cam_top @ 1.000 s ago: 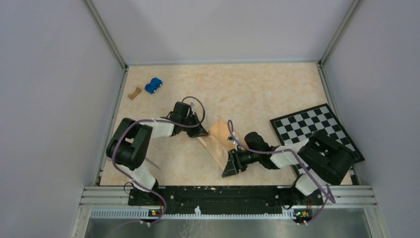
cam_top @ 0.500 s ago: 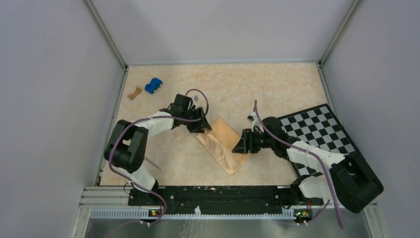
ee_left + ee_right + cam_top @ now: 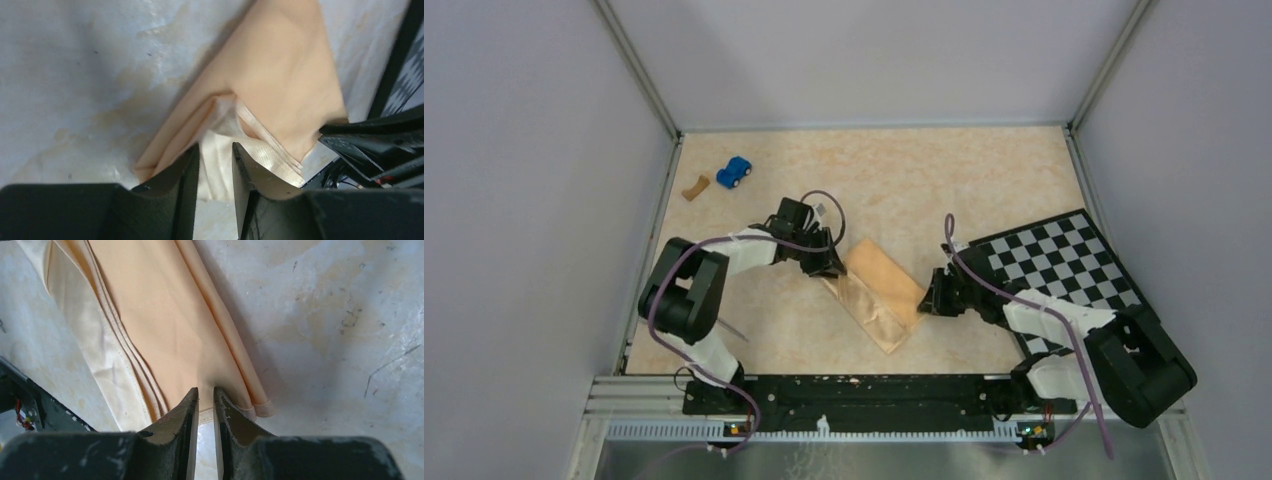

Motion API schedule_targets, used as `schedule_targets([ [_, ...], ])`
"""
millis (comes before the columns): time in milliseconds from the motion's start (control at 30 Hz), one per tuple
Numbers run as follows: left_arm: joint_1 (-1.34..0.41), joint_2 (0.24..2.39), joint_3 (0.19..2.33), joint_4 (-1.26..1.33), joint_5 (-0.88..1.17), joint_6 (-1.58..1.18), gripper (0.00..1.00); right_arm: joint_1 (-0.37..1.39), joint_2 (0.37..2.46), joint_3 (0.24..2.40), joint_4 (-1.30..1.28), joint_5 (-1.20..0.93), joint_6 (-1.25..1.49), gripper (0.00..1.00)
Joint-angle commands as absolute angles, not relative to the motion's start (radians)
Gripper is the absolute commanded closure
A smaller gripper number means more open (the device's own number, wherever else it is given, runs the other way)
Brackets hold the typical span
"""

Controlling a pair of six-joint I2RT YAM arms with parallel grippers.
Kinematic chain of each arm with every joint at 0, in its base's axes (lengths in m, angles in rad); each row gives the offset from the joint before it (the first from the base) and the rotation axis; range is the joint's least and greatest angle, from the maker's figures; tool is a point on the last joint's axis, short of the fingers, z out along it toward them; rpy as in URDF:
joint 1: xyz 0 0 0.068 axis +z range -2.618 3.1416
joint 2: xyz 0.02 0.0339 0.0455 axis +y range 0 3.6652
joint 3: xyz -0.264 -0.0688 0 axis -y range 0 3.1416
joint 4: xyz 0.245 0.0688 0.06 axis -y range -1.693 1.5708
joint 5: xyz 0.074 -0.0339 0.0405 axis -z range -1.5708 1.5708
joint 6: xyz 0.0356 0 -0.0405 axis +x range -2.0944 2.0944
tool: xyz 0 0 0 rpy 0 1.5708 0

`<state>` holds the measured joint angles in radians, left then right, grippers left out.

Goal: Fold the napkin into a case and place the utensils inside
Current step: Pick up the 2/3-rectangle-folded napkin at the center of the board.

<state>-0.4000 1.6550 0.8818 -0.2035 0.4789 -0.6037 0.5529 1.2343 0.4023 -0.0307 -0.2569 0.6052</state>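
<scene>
The tan-orange napkin lies folded as a narrow oblong case, slanting across the table's middle. My left gripper is at its far left end. In the left wrist view its jaws stand apart over the pale inner layer, and the napkin has a raised flap beyond them. My right gripper is at the right edge. In the right wrist view its jaws are narrow and pinch the napkin's hem. One thin silvery utensil lies by the left arm's base.
The checkerboard lies at the right, partly under the right arm. A blue toy car and a brown scrap sit at the far left. Grey walls close in the table on three sides.
The right arm swung from the napkin's near end to its right edge and its jaws narrowed on the hem. The left gripper went from shut to apart, staying at the far end.
</scene>
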Motion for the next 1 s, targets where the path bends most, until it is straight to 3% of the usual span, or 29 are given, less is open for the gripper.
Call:
schedule_targets([
  [0, -0.402, 1.771, 0.933, -0.117, 0.495, -0.602, 0.64, 0.622, 1.204, 0.342, 0.033, -0.119, 0.715, 0.83],
  [233, -0.421, 1.918, 1.092, -0.132, 0.519, -0.544, 0.65, 0.841, 1.184, 0.270, 0.167, -0.033, 0.942, 0.83],
  [400, -0.446, 1.934, 1.186, -0.218, 0.516, -0.467, 0.56, 0.887, 1.120, 0.308, 0.149, -0.016, 0.925, 0.79],
  [633, -0.456, 1.664, 1.105, -0.310, 0.499, -0.418, 0.25, 0.719, 1.068, 0.451, -0.059, -0.253, 0.644, 0.39],
  [767, -0.472, 1.506, 1.007, -0.328, 0.482, -0.443, 0.20, 0.545, 1.086, 0.471, -0.116, -0.420, 0.592, 0.36],
  [967, -0.544, 1.353, 0.878, -0.309, 0.471, -0.542, 0.19, 0.492, 1.191, 0.449, -0.080, -0.493, 0.591, 0.38],
])
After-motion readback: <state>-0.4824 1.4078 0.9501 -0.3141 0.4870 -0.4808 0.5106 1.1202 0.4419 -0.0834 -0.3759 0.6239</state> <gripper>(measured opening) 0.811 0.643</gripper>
